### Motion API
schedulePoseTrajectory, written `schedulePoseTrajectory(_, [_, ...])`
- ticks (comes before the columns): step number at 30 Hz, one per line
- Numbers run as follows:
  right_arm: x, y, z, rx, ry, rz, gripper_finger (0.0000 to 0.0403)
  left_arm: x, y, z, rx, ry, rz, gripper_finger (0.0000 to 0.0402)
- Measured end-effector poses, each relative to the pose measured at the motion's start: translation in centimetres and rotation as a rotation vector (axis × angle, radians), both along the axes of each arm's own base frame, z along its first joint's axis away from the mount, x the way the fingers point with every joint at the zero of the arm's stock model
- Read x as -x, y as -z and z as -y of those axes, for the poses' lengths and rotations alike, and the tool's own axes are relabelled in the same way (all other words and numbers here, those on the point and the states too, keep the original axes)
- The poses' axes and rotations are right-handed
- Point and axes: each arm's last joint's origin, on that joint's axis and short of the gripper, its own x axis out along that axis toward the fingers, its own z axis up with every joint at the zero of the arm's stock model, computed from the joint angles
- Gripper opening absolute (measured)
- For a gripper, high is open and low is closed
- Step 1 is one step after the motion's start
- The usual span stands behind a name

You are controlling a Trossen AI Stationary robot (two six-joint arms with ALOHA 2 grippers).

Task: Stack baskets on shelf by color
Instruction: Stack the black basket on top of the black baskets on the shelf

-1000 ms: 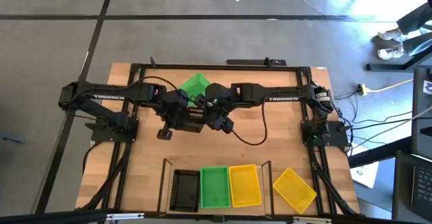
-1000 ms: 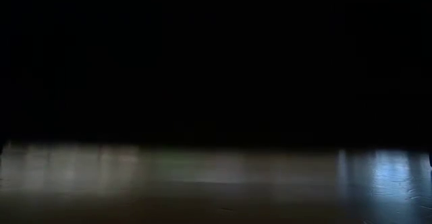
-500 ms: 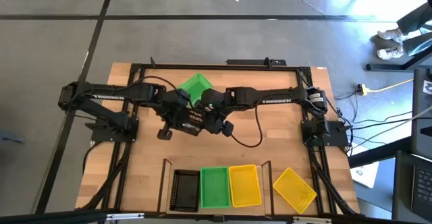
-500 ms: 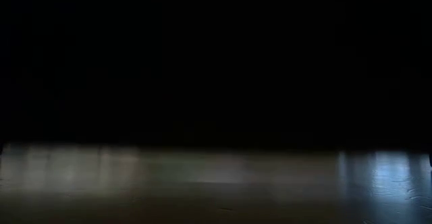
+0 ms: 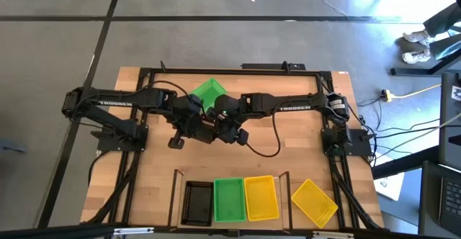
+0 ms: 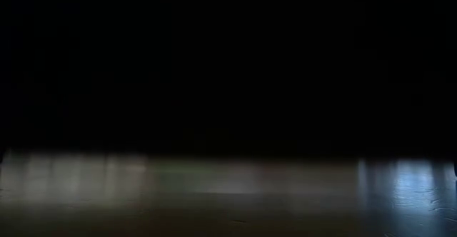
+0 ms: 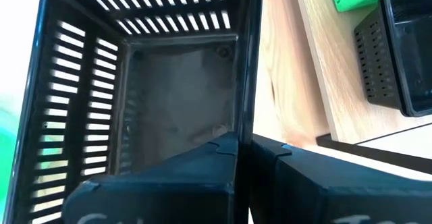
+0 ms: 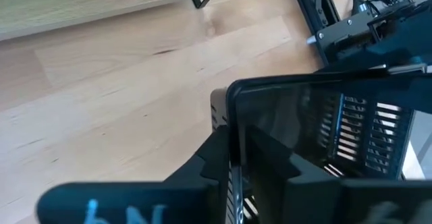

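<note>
A black basket (image 5: 207, 128) is at the table's middle, between my two grippers. My left gripper (image 5: 193, 124) is shut on its left side and my right gripper (image 5: 222, 127) is still part open around its right side. A green basket (image 5: 209, 91) lies tilted just beyond them. On the shelf (image 5: 176, 196) at the near edge stand, side by side, a black basket (image 5: 198, 201), a green basket (image 5: 229, 198) and a yellow basket (image 5: 261, 197). The low view is dark and shows none of this. My left gripper holds the black basket's wall at its rim (image 7: 246, 116), one finger inside the basket and one outside. The fingers come slanting down from the table's left. My right gripper is not yet closed on the adjoining wall at its rim (image 8: 231, 116), one finger inside and one outside, coming from the table's right. The basket is clear of the table.
A second yellow basket (image 5: 313, 201) lies askew on the table to the right of the shelf. Black frame rails (image 5: 238, 70) run around the table's edges. Bare wood shows between the grippers and the shelf.
My right gripper has barely moved, up against the black basket's right side, its arm stretching out. The left gripper and the basket have stayed about where they were.
</note>
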Motion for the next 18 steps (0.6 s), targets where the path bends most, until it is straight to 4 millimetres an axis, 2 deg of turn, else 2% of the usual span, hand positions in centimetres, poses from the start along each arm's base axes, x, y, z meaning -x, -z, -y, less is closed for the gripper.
schedulePoseTrajectory(8, [-0.28,0.36,-0.02,0.000,-0.005,0.004,0.0052,-0.09,-0.03,-0.01,0.000,0.000,0.008,0.0000])
schedulePoseTrajectory(14, [-0.27,0.58,-0.06,-0.017,-0.019,-0.009,0.0011,-0.09,-0.22,-0.01,-0.001,-0.002,0.025,0.0000])
schedulePoseTrajectory(18, [-0.24,0.59,-0.06,-0.018,-0.018,-0.013,0.0008,-0.11,-0.22,-0.01,0.010,-0.019,0.022,0.0000])
